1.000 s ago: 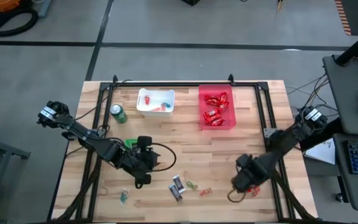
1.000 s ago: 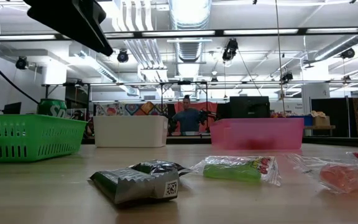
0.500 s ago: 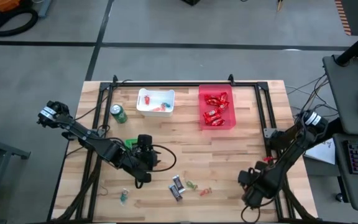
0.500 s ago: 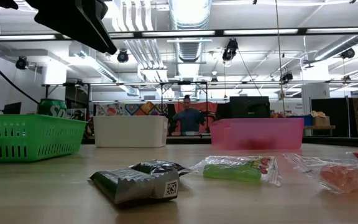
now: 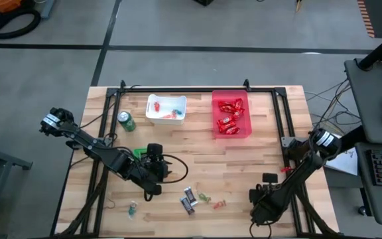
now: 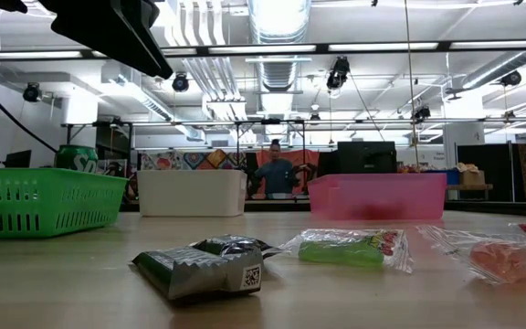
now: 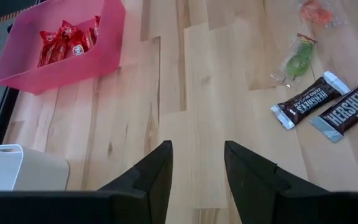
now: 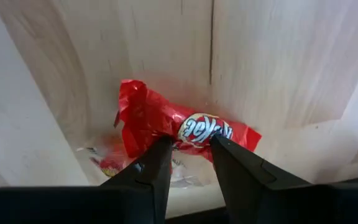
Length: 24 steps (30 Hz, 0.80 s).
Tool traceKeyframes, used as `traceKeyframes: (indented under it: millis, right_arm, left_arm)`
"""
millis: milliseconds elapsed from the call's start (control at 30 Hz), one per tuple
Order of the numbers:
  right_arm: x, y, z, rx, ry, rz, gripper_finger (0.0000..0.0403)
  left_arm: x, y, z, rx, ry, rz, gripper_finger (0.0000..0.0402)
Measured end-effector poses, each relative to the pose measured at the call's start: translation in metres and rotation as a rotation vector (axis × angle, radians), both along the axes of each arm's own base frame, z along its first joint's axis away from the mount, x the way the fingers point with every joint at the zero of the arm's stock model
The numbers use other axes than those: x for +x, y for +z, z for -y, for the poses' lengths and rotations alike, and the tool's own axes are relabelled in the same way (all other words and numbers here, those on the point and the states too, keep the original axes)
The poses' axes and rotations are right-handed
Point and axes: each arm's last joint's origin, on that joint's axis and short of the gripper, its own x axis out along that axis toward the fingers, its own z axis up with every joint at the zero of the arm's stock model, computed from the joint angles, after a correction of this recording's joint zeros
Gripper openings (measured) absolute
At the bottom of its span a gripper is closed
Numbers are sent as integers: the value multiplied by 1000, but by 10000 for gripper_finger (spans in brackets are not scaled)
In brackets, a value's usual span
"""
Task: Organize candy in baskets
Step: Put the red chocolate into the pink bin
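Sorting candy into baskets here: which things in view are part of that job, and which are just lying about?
Part of the job: white basket; red basket; green basket; dark chocolate bars; green candy; red KitKat at the right gripper.

Lying about: green drink can.

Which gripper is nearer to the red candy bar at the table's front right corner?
Right. The right gripper stands directly at the red candy bar; the left gripper is far across the table.

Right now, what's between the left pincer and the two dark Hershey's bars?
Bare wood only: in the left wrist view nothing lies between the left pincer and the Hershey's bars.
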Motion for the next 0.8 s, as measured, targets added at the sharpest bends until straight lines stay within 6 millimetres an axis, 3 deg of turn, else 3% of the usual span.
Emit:
traceKeyframes:
  millis: [133, 300, 433, 800]
  right_arm:
    - [6, 0, 5, -27, 4, 42, 84]
    - [14, 1, 12, -44, 3, 77, 19]
    - [20, 4, 18, -66, -14, 127, 9]
    - [23, 56, 35, -176, -187, 614, 8]
  left_arm:
    - [0, 0, 0, -3, 0, 4, 129]
    - [1, 0, 0, -4, 0, 7, 129]
    - [1, 0, 0, -4, 0, 6, 129]
    - [1, 0, 0, -12, 5, 12, 130]
